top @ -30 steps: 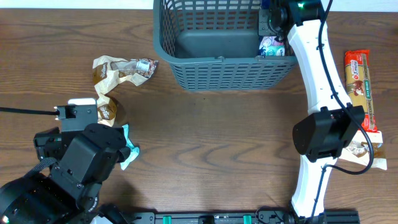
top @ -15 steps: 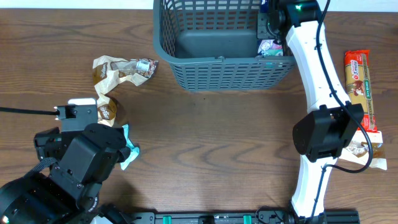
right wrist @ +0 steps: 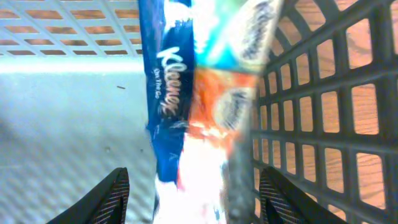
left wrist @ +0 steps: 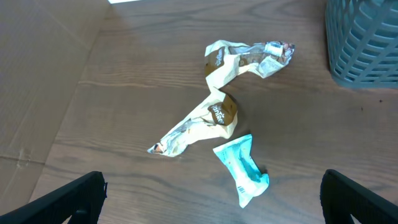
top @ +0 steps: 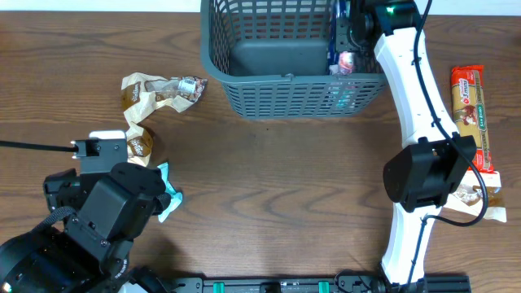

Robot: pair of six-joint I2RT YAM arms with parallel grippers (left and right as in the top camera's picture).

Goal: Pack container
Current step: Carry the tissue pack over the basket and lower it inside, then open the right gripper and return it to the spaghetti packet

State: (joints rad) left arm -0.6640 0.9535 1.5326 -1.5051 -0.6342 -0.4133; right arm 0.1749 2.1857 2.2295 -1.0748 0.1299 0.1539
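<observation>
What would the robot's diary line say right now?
right end effector: open, inside container | Kleenex pack: beside lattice wall | left end effector: open, empty

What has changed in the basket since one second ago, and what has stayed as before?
The Kleenex packet below the right claw shifted slightly left, into the container's near right corner. It looks blurred and the claw is open, so it was probably just let go. The left claw, brown wrappers, teal packet and orange bar stayed as they were.
</observation>
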